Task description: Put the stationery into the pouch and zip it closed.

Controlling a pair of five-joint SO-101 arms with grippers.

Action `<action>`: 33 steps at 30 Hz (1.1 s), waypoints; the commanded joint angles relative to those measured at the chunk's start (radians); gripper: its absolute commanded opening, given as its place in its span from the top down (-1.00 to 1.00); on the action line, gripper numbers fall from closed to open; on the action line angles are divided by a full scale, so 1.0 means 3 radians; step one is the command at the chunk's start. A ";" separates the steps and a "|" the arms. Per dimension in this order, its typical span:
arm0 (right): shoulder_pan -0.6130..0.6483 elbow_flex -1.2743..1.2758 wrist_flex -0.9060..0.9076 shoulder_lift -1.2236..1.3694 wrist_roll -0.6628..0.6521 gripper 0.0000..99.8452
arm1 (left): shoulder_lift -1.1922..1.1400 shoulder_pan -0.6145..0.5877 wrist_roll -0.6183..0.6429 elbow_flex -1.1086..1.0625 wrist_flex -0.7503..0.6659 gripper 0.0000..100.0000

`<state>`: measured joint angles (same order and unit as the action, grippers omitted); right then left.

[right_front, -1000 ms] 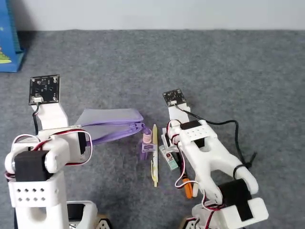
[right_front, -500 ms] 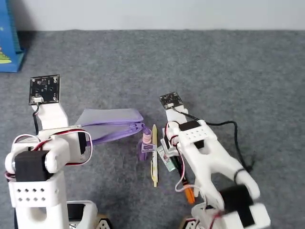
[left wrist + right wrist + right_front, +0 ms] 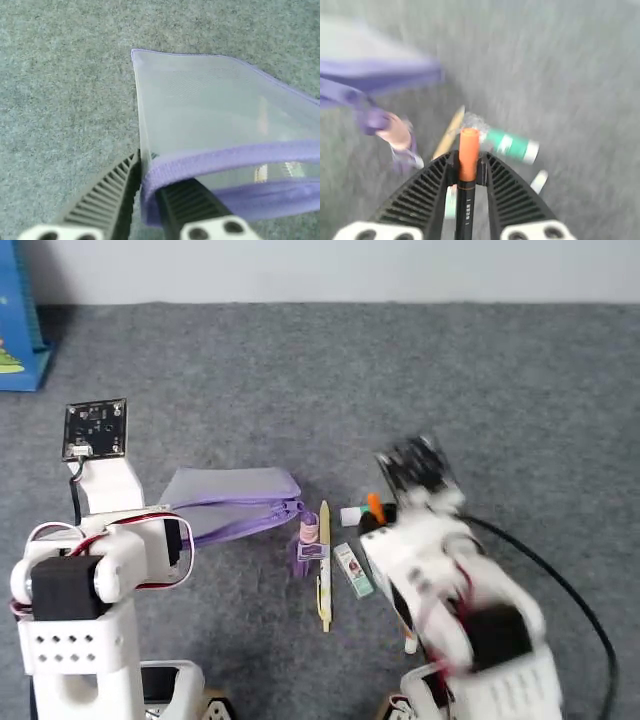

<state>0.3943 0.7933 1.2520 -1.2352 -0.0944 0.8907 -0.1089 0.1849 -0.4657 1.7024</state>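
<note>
A translucent purple pouch [image 3: 235, 502] lies left of centre, its zipper mouth facing the front. My left gripper [image 3: 145, 185] is shut on the purple zipper edge of the pouch [image 3: 210, 110] at its near left end. My right gripper [image 3: 468, 157] is shut on an orange marker [image 3: 468, 150], held above the table just right of the loose items; the marker tip [image 3: 375, 507] points toward the back. A yellow pen [image 3: 324, 565], a pink and purple piece [image 3: 310, 538] and a small green stick [image 3: 352, 570] lie beside the pouch's mouth.
A blue box [image 3: 15, 330] stands at the back left corner. Grey carpet-like cloth covers the table, with free room behind and to the right of the arms. A black cable [image 3: 570, 590] trails from the right arm.
The right arm has lifted and swung toward the back with the orange marker in its gripper, uncovering the green stick. The left arm and the pouch have stayed still.
</note>
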 commanded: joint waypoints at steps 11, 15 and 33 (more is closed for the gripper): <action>0.0928 -0.0593 -0.0719 -0.0708 0.0205 0.98 | 0.0015 0.0005 -0.0020 0.0611 0.0174 0.97; 0.1363 -0.0583 -0.1291 -0.0683 0.0215 0.98 | 0.0015 0.0005 -0.0020 0.0545 0.0174 0.97; 0.1552 0.0593 -0.4294 -0.0320 0.0215 0.98 | 0.0015 0.0005 -0.0026 0.0437 0.0174 0.97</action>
<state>0.8562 0.9789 0.0706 -1.3779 -0.0407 0.8907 -0.1105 0.1849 -0.3414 1.7346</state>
